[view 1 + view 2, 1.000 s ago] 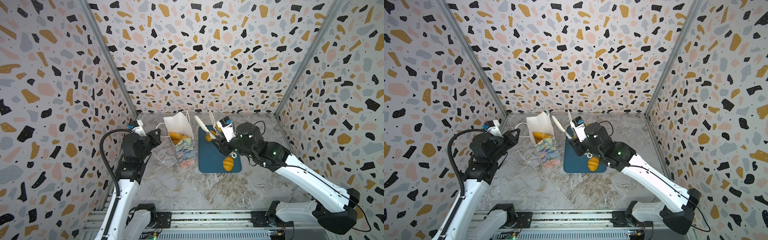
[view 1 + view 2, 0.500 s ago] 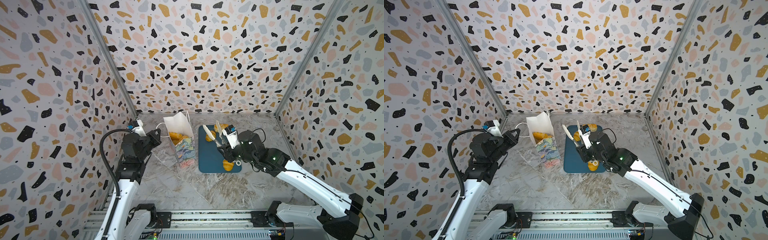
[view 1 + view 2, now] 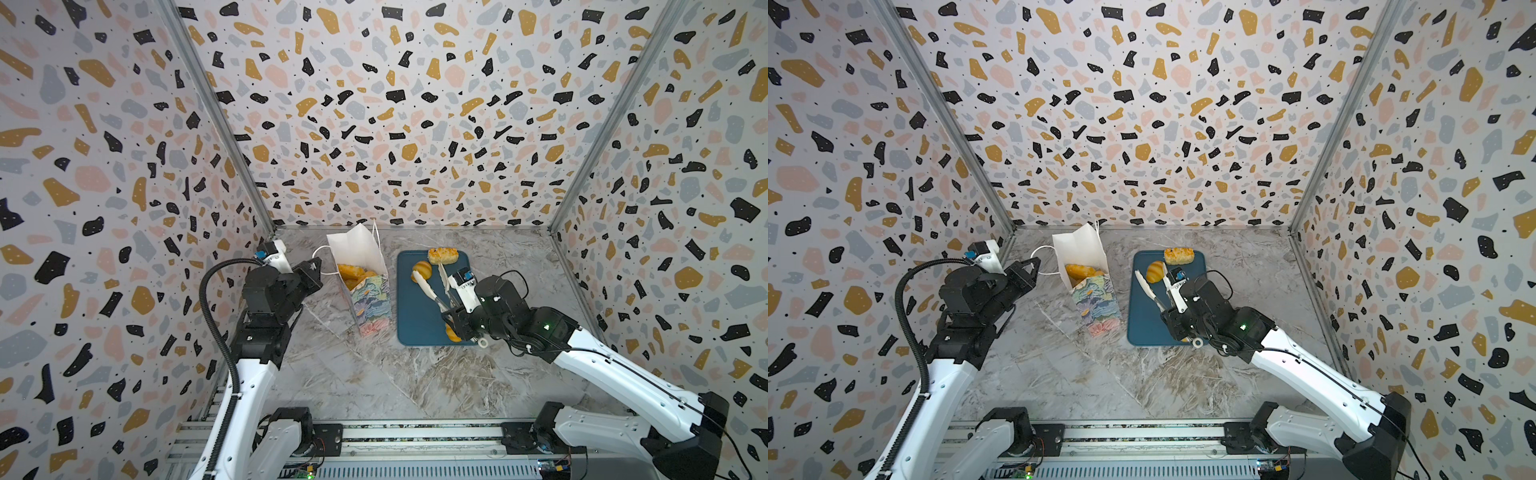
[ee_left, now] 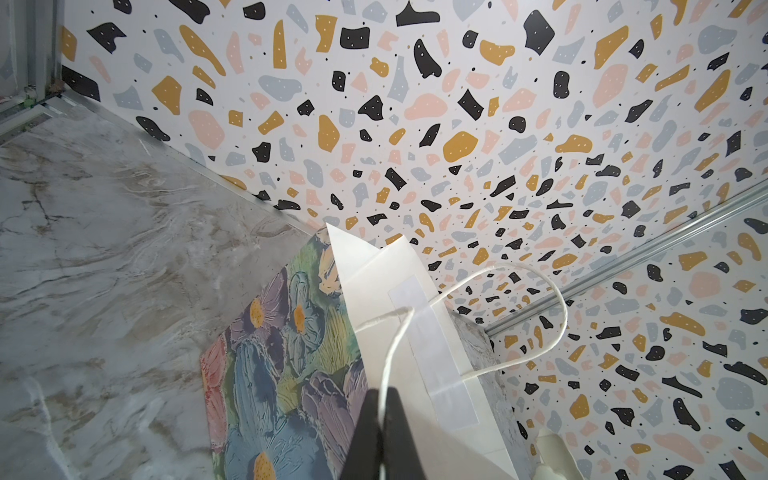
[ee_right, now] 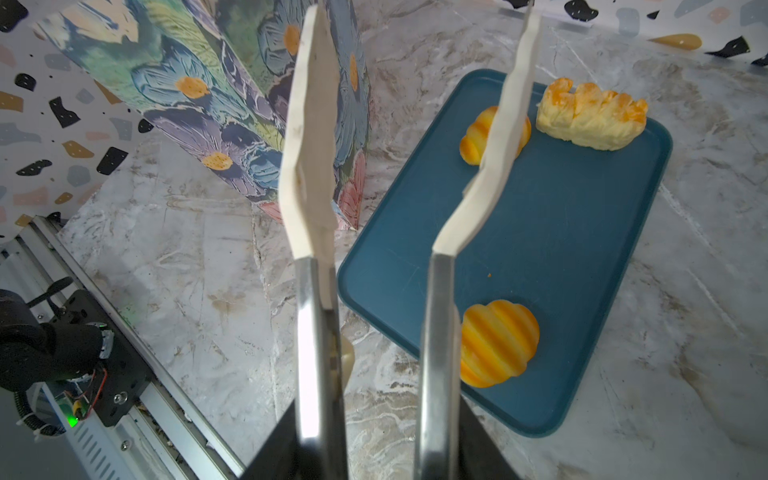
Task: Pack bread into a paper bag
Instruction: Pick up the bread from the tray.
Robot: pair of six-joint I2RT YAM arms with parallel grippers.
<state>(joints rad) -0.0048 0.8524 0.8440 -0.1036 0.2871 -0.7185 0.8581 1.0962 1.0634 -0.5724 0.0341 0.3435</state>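
L gripper (image 4: 380,411) pinches bag handle (image 4: 511,266); R gripper (image 5: 374,453) grips tongs (image 5: 311,166), tips apart over tray (image 5: 561,249).

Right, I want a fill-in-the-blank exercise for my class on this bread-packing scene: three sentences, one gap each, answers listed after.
1. The flat dark-teal tray carries ___ pieces of golden-orange bread.
2. The left gripper is shut on the white cord ___ of the pastel-printed paper bag.
3. The right gripper holds white-tipped metal tongs whose tips stand apart, with ___ between them.

Missing words: three; handle; nothing.
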